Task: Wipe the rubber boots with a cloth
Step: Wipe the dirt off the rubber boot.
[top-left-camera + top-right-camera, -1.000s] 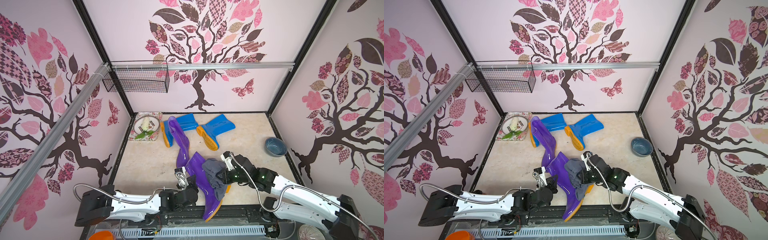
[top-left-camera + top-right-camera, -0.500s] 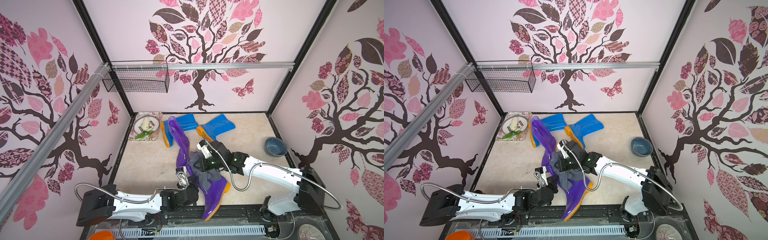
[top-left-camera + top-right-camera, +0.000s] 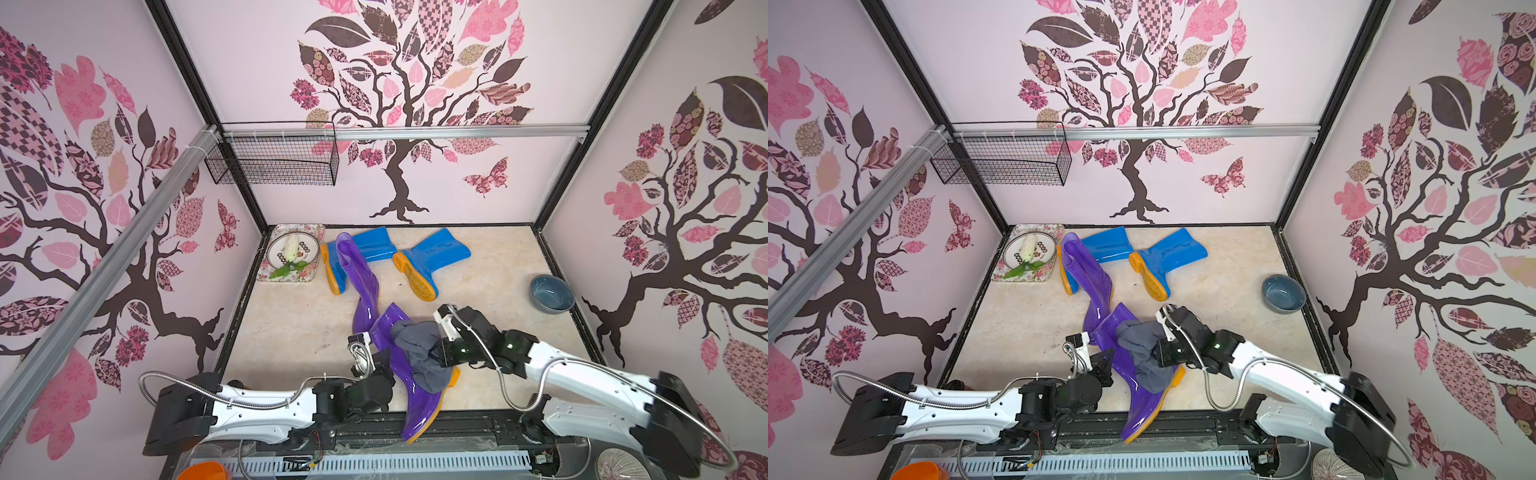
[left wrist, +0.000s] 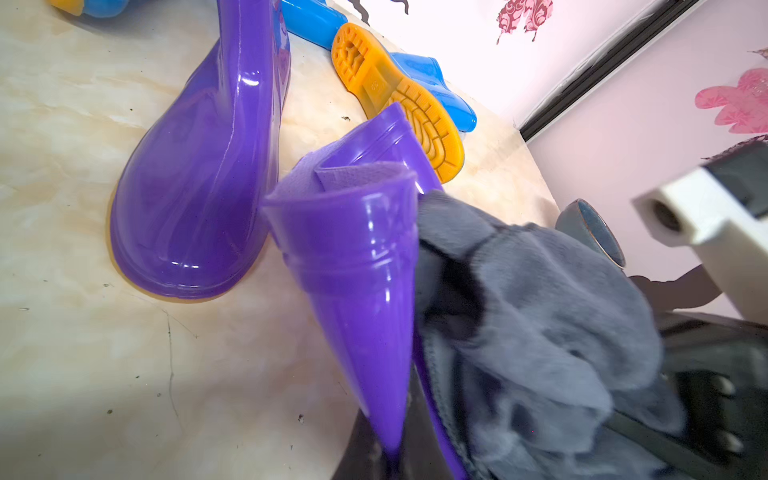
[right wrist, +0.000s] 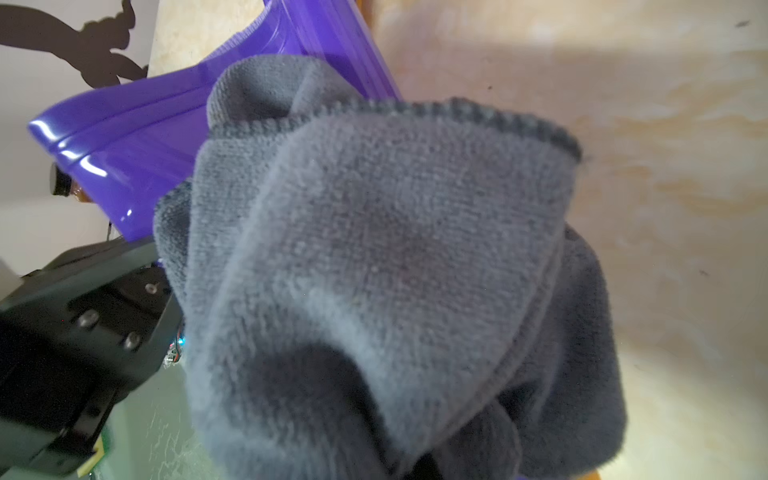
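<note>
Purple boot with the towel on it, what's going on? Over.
Left pincer shut on near purple boot. Right pincer shut on towel, towel draped against that boot. Other purple boot lies right behind it, close to the wiping.

In both top views we look down from high above the front edge of the desk (image 3: 291,324), facing the back wall (image 3: 415,104). The two views overlap almost wholly, with a slight sideways offset, and take in the entire desk.

From the left wrist we look from close and low across the desk toward its back right corner, past the purple boot (image 4: 353,270) nearest the front edge, the cloth (image 4: 540,311) and the bowl (image 4: 590,228).

From the right wrist we sit very near the cloth, which fills most of the picture. Both wrist views share that boot and the cloth.
</note>
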Controlling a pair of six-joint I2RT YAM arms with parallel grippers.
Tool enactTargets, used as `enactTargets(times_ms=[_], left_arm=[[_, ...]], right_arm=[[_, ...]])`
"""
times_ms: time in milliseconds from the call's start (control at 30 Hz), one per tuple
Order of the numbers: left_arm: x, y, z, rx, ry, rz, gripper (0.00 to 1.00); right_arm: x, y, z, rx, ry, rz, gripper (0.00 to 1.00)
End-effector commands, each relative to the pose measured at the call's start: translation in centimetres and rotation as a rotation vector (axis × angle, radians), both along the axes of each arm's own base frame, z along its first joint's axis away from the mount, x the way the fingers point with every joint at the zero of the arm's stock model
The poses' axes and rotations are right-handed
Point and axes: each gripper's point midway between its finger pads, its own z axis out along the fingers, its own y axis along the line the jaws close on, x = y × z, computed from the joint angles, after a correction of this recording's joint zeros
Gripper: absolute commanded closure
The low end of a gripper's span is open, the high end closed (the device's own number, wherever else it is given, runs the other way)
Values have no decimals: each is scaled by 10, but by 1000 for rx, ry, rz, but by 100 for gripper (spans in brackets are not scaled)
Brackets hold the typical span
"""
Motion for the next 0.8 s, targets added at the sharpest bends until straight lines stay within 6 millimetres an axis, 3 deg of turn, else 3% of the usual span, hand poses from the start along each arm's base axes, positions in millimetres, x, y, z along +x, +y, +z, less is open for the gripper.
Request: enactTargets(times_ms=[0, 133, 333, 400, 533, 633, 767], left_arm=[[5, -2, 9, -32, -31, 32, 100], [6, -8, 11, -25, -37, 26, 100], [6, -11, 15, -20, -43, 19, 100], [6, -10, 16, -13, -43, 18, 100], [2, -6, 14, -8, -31, 6, 100], [2, -2, 13, -13, -31, 8, 100], [1, 2, 11, -5, -28, 12, 100]], right_arm=[[-20, -36, -16, -94, 63, -64, 100], [-20, -7, -12, 32, 94, -21, 100], [8, 83, 40, 165, 17, 136, 100], [24, 97, 53, 161, -19, 131, 100], [79, 78, 63, 169, -76, -16, 100], [108, 63, 46, 63, -107, -62, 100], [106, 61, 3, -45, -21, -26, 100]])
